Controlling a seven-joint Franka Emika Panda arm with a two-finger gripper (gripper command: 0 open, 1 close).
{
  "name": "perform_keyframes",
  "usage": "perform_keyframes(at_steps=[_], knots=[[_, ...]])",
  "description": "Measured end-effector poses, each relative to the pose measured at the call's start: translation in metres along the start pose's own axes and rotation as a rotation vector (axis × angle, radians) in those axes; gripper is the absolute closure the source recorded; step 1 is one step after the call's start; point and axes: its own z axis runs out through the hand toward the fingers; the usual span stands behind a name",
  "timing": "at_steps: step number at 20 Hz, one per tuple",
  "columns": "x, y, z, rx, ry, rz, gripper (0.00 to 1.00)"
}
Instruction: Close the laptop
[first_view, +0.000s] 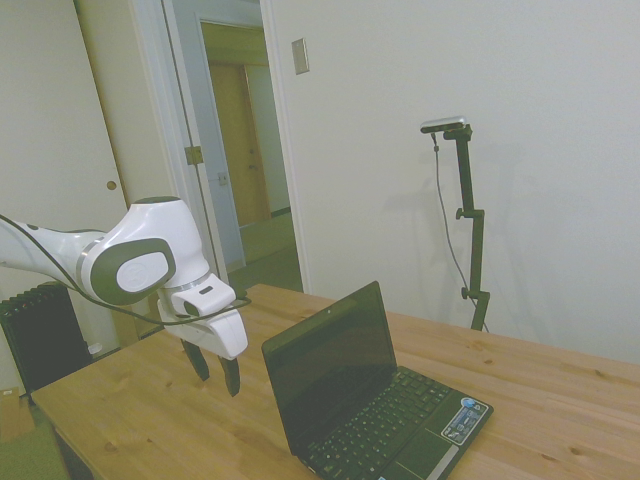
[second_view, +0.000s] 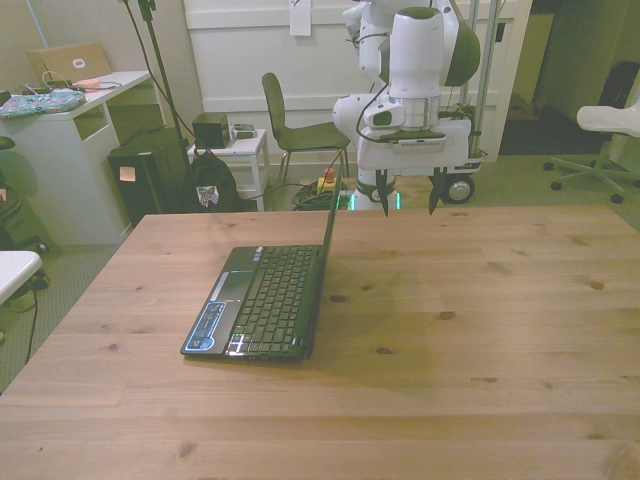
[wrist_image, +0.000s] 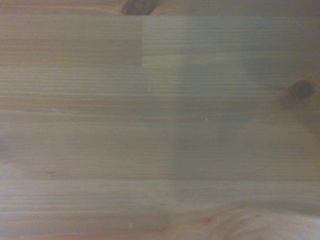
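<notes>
A small black laptop (first_view: 375, 405) (second_view: 262, 298) stands open on the wooden table (second_view: 480, 330), its screen (first_view: 330, 362) upright at roughly a right angle to the keyboard. My gripper (first_view: 216, 373) (second_view: 409, 196) hangs open above the table behind the screen's back, a short way from the lid and not touching it. In the front view the gripper is to the right of the lid's top edge (second_view: 331, 215), near the table's far edge. The wrist view holds only bare table planks (wrist_image: 160, 125) with dark knots.
Beyond the table stand a dark chair (second_view: 300, 125), a white desk (second_view: 75, 150) and a black bag (second_view: 212, 185) on the floor. A dark radiator (first_view: 40, 335) and an open doorway (first_view: 245, 150) are behind the arm in the side view.
</notes>
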Motion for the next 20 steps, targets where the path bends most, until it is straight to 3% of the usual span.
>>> perform_keyframes(at_steps=[3,7,11,15,16,20], knots=[[0.002,-0.002,-0.002,-0.001,0.010,0.013,0.00],[0.015,-0.025,-0.030,0.034,0.048,0.059,0.00],[0.043,-0.047,-0.058,0.053,0.062,0.094,0.00],[0.079,-0.045,-0.075,0.048,0.044,0.151,0.00],[0.086,-0.041,-0.077,0.044,0.038,0.164,1.00],[0.103,-0.030,-0.073,0.029,0.018,0.203,1.00]])
